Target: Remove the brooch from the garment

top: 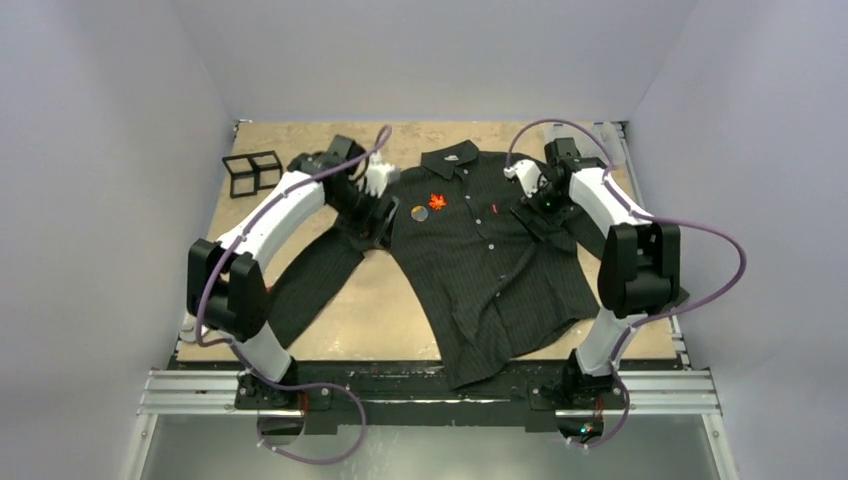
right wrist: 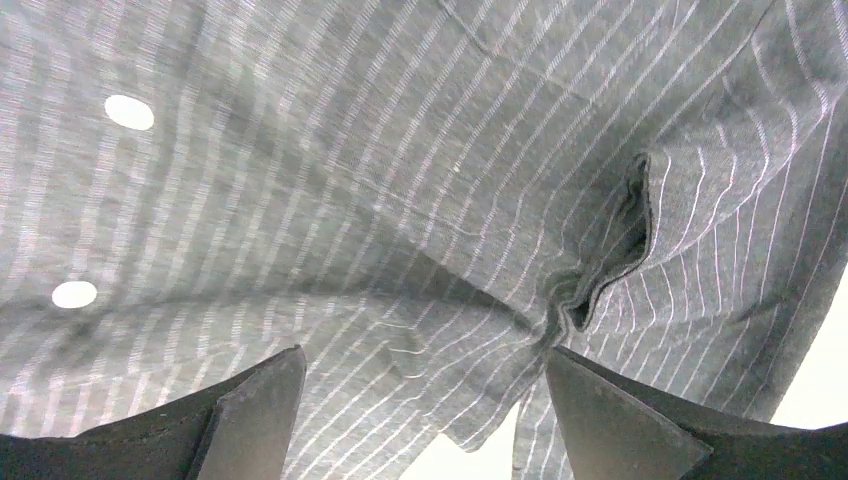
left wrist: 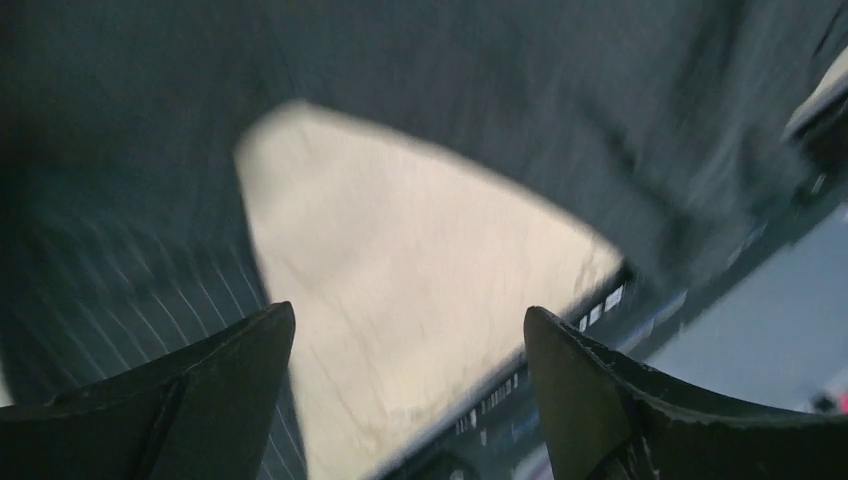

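Now leaf brooch (top: 437, 201) on garment (top: 490, 270) chest; left, right jaws spread.

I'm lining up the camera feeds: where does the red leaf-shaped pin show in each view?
Top external: the red leaf pin sits on the shirt, on its chest below the collar, left of the button row, beside a round badge.
Left wrist: not in it; blurred dark cloth and tabletop beyond the open left pincer.
Right wrist: not in it; pinstriped cloth, two white buttons.
Shared landmark: the pinstriped shirt.
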